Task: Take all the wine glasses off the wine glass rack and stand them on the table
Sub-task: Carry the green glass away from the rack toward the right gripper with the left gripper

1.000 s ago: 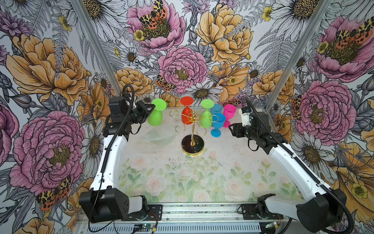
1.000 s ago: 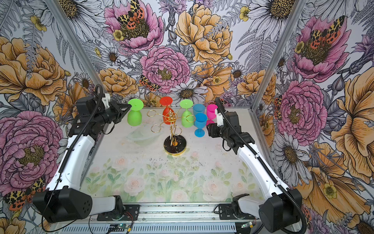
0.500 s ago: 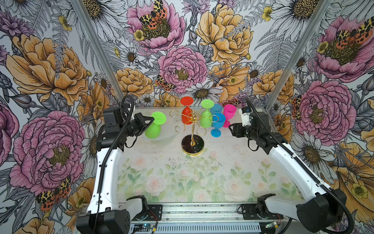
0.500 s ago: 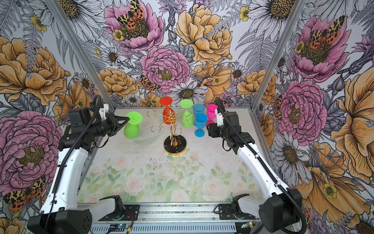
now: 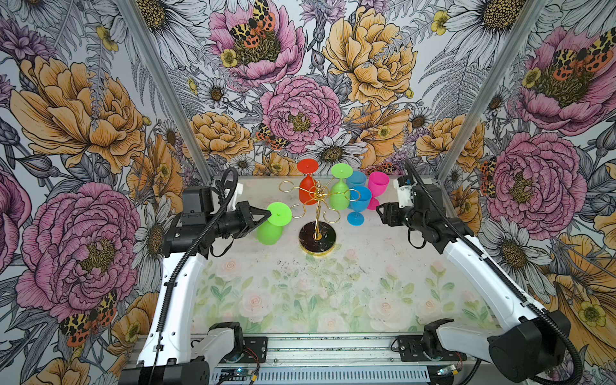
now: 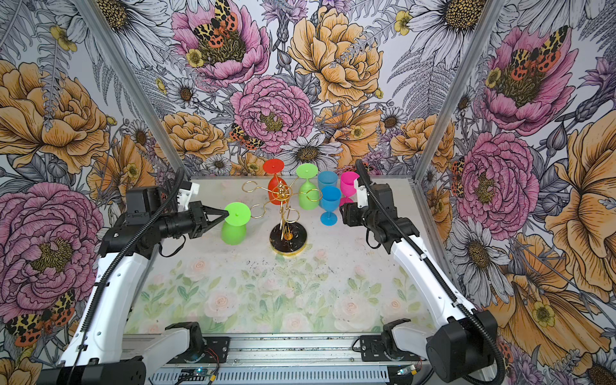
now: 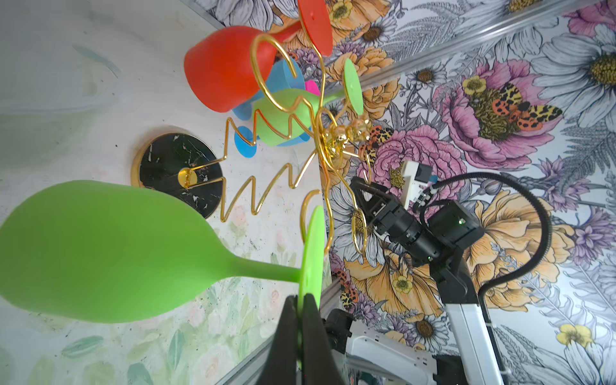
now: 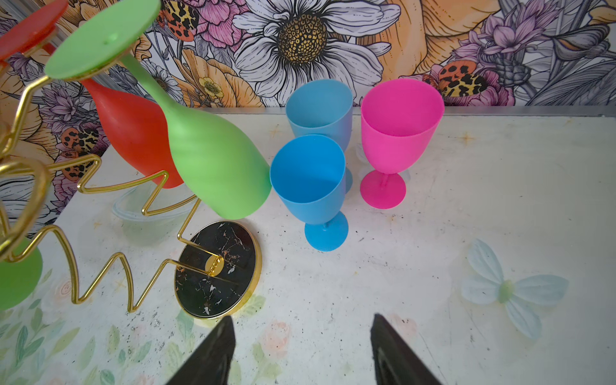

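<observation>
Lowered and drawn toward me, the green wine glass (image 5: 270,230) hangs upside down, its foot rim pinched tight in my left gripper (image 5: 267,216). It is off the wine glass rack (image 5: 316,238), just left of it. Whether the bowl touches the table (image 5: 366,266) I cannot tell. My right gripper (image 8: 301,316) waits spread and empty.

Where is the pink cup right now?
In both top views the pink cup stands upright at the back right of the table, next to the back blue cup and right of the gold rack.
</observation>
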Robot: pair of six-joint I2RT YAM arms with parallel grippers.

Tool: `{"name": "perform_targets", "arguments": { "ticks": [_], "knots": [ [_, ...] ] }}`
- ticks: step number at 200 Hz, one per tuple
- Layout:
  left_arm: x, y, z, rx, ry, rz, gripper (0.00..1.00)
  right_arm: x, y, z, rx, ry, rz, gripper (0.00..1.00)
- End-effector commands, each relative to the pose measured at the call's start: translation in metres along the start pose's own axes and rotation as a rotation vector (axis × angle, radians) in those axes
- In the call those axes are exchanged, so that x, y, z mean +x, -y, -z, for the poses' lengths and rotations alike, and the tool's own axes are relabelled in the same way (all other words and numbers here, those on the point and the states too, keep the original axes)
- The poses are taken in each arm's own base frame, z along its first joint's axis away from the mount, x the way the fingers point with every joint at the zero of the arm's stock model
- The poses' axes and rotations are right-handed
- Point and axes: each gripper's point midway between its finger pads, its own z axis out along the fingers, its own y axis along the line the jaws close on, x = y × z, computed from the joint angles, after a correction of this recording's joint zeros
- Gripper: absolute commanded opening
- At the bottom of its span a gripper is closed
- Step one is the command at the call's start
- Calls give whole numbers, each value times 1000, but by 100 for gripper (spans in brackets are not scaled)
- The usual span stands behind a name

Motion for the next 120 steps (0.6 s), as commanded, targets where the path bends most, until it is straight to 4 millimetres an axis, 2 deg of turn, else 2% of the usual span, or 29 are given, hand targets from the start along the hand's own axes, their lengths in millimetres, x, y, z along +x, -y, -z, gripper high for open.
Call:
{"name": "perform_targets", "arguments": {
  "ticks": [1,64,120],
  "knots": [
    [18,18,-5,60,-75,-50,0,-1,0,0,-5,13,-10,65],
    [39,32,-9,113,-164,-45,0,3,1,0,-4,8,-15,66],
    [67,58,-31,158,-307,-101,0,5,0,0,-12,2,-21,66]
  ]
}}
